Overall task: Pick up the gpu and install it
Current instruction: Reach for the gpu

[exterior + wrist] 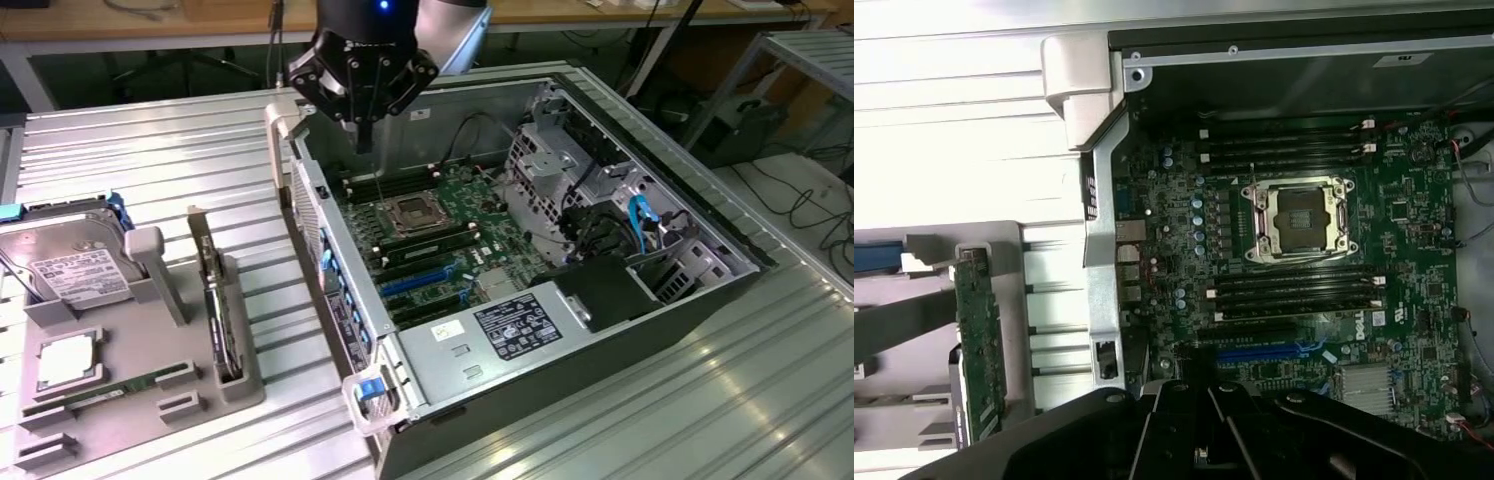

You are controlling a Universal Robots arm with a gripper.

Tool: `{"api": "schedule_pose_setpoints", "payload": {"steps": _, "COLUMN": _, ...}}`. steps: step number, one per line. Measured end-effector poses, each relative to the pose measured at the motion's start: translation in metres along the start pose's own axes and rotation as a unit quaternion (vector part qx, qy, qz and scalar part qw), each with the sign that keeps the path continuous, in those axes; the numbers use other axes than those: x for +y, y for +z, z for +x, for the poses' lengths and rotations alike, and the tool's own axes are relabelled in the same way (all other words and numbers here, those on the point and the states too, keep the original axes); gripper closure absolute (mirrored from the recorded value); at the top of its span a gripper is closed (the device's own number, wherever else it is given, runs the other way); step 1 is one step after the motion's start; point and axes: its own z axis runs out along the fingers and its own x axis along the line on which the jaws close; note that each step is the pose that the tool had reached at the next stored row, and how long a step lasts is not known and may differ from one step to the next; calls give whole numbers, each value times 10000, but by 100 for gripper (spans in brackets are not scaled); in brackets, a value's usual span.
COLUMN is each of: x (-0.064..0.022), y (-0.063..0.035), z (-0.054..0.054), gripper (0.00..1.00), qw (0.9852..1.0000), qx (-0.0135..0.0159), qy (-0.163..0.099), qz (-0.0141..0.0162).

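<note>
Exterior view: gpu (214,300) stands well apart from gripper (363,132).

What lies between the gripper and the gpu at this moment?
In the exterior view, the computer case's side wall and a bare strip of ribbed table separate the gripper from the gpu.

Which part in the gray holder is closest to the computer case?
The gpu, the green card on edge; the hard drive and memory stick sit farther from the case.
</note>
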Motion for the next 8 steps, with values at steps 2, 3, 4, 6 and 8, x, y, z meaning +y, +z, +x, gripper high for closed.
{"api": "schedule_pose_setpoints", "payload": {"steps": 2, "x": -2, "y": 0, "z": 17, "gripper": 89, "qw": 10000, "qx": 0, "qy": 0, "qz": 0}}
{"api": "schedule_pose_setpoints", "payload": {"steps": 3, "x": -3, "y": 1, "z": 27, "gripper": 89, "qw": 10000, "qx": 0, "qy": 0, "qz": 0}}
{"api": "schedule_pose_setpoints", "payload": {"steps": 4, "x": -3, "y": 0, "z": 34, "gripper": 89, "qw": 10000, "qx": 0, "qy": 0, "qz": 0}}
{"api": "schedule_pose_setpoints", "payload": {"steps": 6, "x": -4, "y": 1, "z": 43, "gripper": 89, "qw": 10000, "qx": 0, "qy": 0, "qz": 0}}
{"api": "schedule_pose_setpoints", "payload": {"steps": 8, "x": -5, "y": 1, "z": 52, "gripper": 89, "qw": 10000, "qx": 0, "qy": 0, "qz": 0}}
